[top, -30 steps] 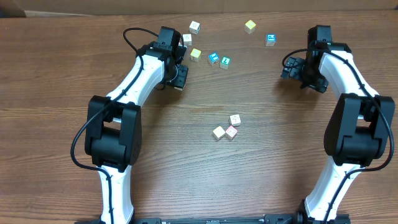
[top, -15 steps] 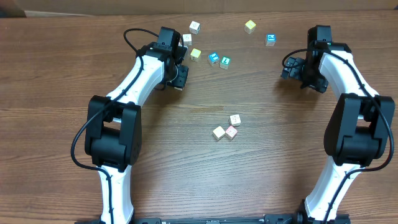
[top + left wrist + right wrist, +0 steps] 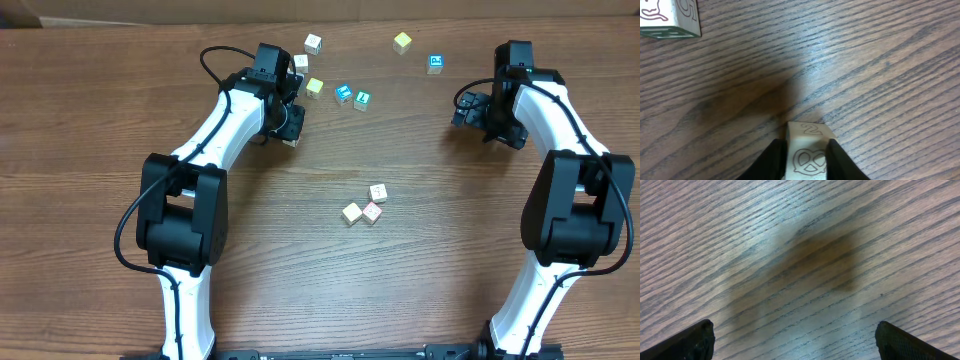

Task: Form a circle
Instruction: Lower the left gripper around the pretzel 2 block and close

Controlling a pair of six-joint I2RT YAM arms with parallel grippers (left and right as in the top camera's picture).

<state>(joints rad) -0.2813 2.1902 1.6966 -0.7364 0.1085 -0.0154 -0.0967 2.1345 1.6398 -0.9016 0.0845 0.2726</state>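
Left gripper (image 3: 806, 162): jaws narrow, both fingers (image 3: 774, 161) pressed against the side faces of a cream pretzel cube (image 3: 809, 131) with a "2" on its top face. Can't tell whether the cube rests on the table (image 3: 100, 120) or sits just off it. In the wrist view, a 5-marked cube (image 3: 670, 17) lies flat on the wood at 11 o'clock, well apart.

In the overhead view, the left gripper is at 11 o'clock from table centre. Close by, at 12–1 o'clock from it, are a white cube (image 3: 301, 62) and a pale yellow cube (image 3: 314, 87). Two teal cubes (image 3: 343, 94) sit just beside each other at 2 o'clock. Along the far edge are a second white cube (image 3: 313, 43), a yellow cube (image 3: 402, 42) and a blue cube (image 3: 435, 63).

Right gripper (image 3: 800, 340): jaws fully wide, nothing between them, only shadowed wood below. It is at 1–2 o'clock from table centre.

Circle (image 3: 352, 213): a clump of three pale cubes near table centre, at 4–5 o'clock from the left gripper and 7–8 o'clock from the right, well apart from both. Two cubes sit side by side, the right one being the pink-marked cube (image 3: 371, 212). The third cube (image 3: 378, 192) is just beside that one at 12–1 o'clock.
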